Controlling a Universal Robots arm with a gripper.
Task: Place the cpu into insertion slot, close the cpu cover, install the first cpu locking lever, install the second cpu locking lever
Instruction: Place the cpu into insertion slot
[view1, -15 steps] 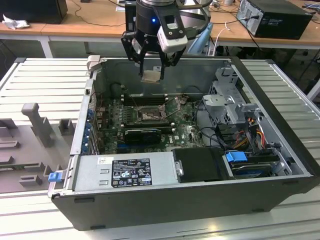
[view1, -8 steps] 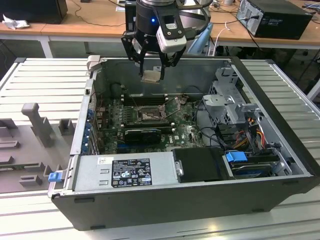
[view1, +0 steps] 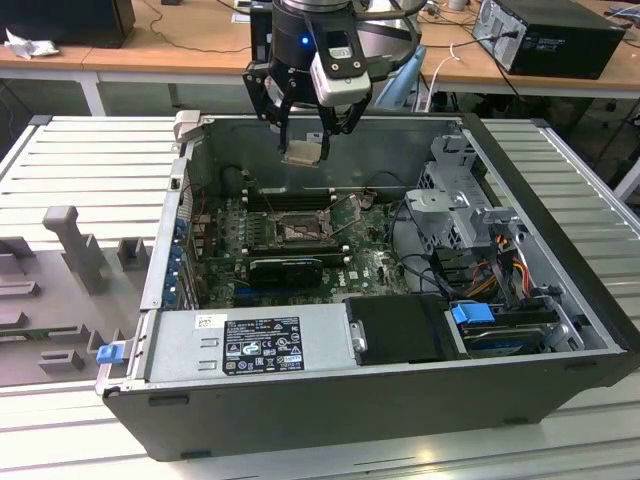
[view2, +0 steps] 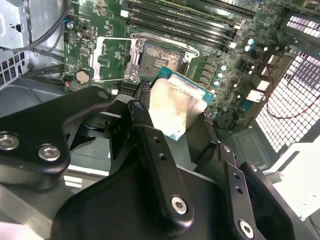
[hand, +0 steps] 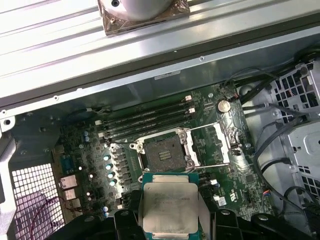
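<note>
While pinching the cpu (hand: 170, 207), the gripper (view1: 303, 150) hangs over the open case (view1: 400, 400).
Its fingers (view2: 141, 117) clamp the chip's edges, above the motherboard (view1: 370, 265) and apart from the bare insertion slot (hand: 164, 152), whose cpu cover (hand: 223, 142) lies swung open beside it.

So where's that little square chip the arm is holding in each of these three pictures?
Exterior view: the cpu hangs in the gripper above the open computer case.
Second wrist view: the cpu is tilted, its silvery face showing, just short of the socket.
First wrist view: the cpu is held flat, close beside the socket.
Shared landmark: the insertion slot, dark-centred and uncovered.
</note>
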